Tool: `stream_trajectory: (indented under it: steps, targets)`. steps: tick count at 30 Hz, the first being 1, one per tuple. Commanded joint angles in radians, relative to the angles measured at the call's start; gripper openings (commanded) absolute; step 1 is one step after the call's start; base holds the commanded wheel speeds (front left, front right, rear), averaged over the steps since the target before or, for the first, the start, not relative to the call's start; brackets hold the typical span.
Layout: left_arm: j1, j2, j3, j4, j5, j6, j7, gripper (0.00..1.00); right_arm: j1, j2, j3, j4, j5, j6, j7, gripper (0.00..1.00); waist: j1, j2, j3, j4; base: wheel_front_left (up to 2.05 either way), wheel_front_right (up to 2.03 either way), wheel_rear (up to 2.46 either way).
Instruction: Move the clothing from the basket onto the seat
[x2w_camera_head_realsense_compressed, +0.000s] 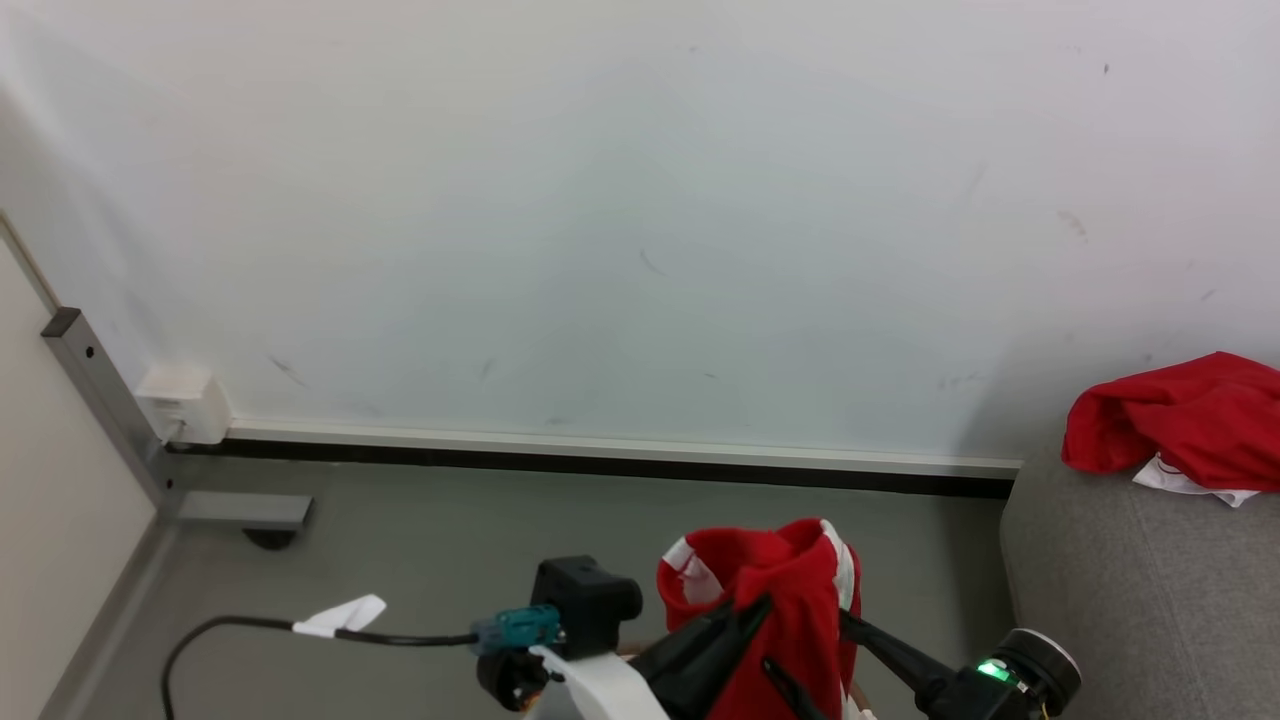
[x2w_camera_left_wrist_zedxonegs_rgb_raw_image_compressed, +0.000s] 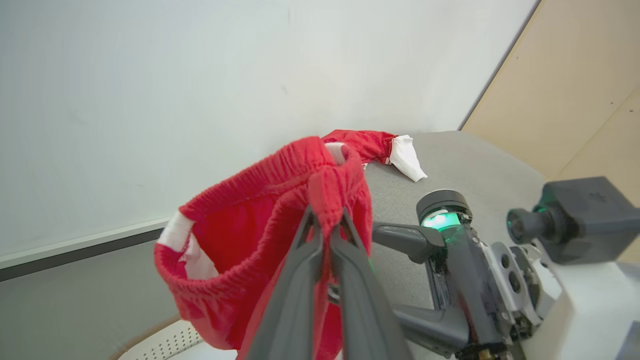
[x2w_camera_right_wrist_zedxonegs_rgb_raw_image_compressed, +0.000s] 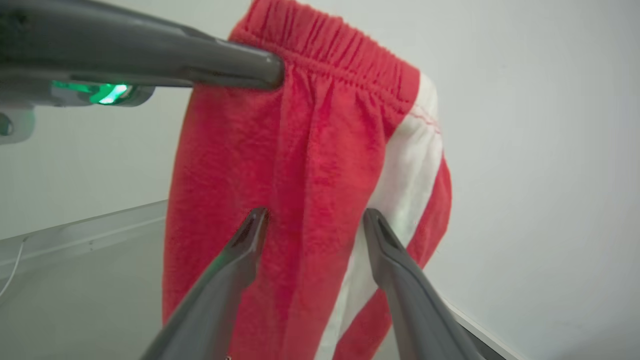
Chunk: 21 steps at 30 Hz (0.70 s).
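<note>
red clothing (x2w_camera_left_wrist_zedxonegs_rgb_raw_image_compressed: 235, 225) hangs pinched in left gripper (x2w_camera_left_wrist_zedxonegs_rgb_raw_image_compressed: 327, 222)

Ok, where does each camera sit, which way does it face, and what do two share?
Head view: on the head, facing forward and down at wall, floor and couch; left gripper and right gripper at bottom.
Left wrist view: along the left fingers, shut on the red shorts, toward the couch.
Right wrist view: along the open right fingers, toward the shorts and wall.
Shared: head and left wrist views both show the second red garment on the couch.
</note>
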Motion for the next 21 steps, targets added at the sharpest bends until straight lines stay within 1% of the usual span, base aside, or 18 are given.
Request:
stream_trajectory:
  steps: [1, 4, 6, 7, 8, 9, 10, 15, 17, 19, 20, 21]
  targets:
    - [-0.011, -0.006, -0.005, -0.011, -0.008, -0.011, 0.009, 0.00, -0.021, -0.009, 0.015, 0.010, 0.019, -0.002, 0.001, 1.00, 0.0000, 0.0000, -0.001, 0.001, 0.00, 0.00, 0.00]
    - [-0.008, -0.013, -0.013, -0.026, -0.029, -0.030, 0.021, 0.00, -0.046, -0.010, 0.053, 0.013, 0.050, -0.002, 0.001, 1.00, 0.0000, 0.0000, -0.002, 0.001, 0.00, 0.00, 0.00]
    - [-0.006, -0.017, -0.018, -0.029, -0.041, -0.041, 0.028, 0.00, -0.060, -0.012, 0.088, 0.004, 0.090, -0.002, 0.001, 1.00, 0.0000, 0.0000, -0.002, 0.000, 0.00, 0.00, 0.00]
    - [-0.006, -0.019, -0.017, -0.026, -0.040, -0.041, 0.027, 0.00, -0.069, -0.018, 0.101, 0.004, 0.100, -0.002, 0.001, 1.00, 0.0000, 0.0000, -0.001, -0.001, 0.00, 0.00, 0.00]
    - [-0.008, -0.021, -0.019, -0.021, -0.037, -0.043, 0.026, 0.00, -0.080, -0.022, 0.118, 0.002, 0.115, -0.002, 0.001, 0.80, 0.0000, 0.0000, 0.000, -0.002, 0.00, 0.00, 0.00]
    - [-0.009, -0.023, -0.020, -0.018, -0.039, -0.047, 0.024, 0.00, -0.088, -0.025, 0.128, 0.001, 0.129, -0.002, 0.001, 0.39, 0.0000, 0.0000, 0.001, -0.003, 0.00, 0.00, 0.00]
    - [-0.009, -0.027, -0.021, -0.016, -0.042, -0.049, 0.023, 0.00, -0.095, -0.028, 0.137, 0.001, 0.140, -0.002, 0.001, 0.00, 0.0000, 0.0000, 0.002, -0.005, 0.00, 0.00, 0.00]
    - [-0.012, -0.031, -0.021, -0.008, -0.045, -0.057, 0.018, 0.00, -0.118, -0.046, 0.143, 0.001, 0.170, -0.002, 0.001, 0.00, 0.0000, 0.0000, 0.008, -0.010, 0.00, 0.00, 0.00]
    - [-0.015, -0.029, -0.019, -0.002, -0.032, -0.050, 0.009, 0.00, -0.113, -0.050, 0.133, -0.003, 0.180, -0.002, 0.001, 0.00, 0.0000, 0.0000, 0.010, -0.013, 0.00, 0.00, 0.00]
    - [-0.018, -0.026, -0.025, 0.004, -0.014, -0.045, 0.005, 0.39, -0.107, -0.056, 0.125, -0.007, 0.185, -0.002, 0.001, 0.00, 0.0000, 0.0000, 0.013, -0.018, 0.00, 0.00, 0.00]
    - [-0.016, -0.027, -0.026, 0.006, -0.014, -0.044, 0.004, 0.81, -0.103, -0.058, 0.118, -0.008, 0.187, -0.002, 0.001, 0.00, 0.0000, 0.0000, 0.015, -0.021, 0.00, 0.00, 0.00]
    - [-0.014, -0.028, -0.024, 0.009, -0.013, -0.042, -0.001, 1.00, -0.101, -0.060, 0.113, -0.010, 0.187, -0.002, 0.001, 0.00, 0.0000, 0.0000, 0.017, -0.025, 0.00, 0.00, 0.00]
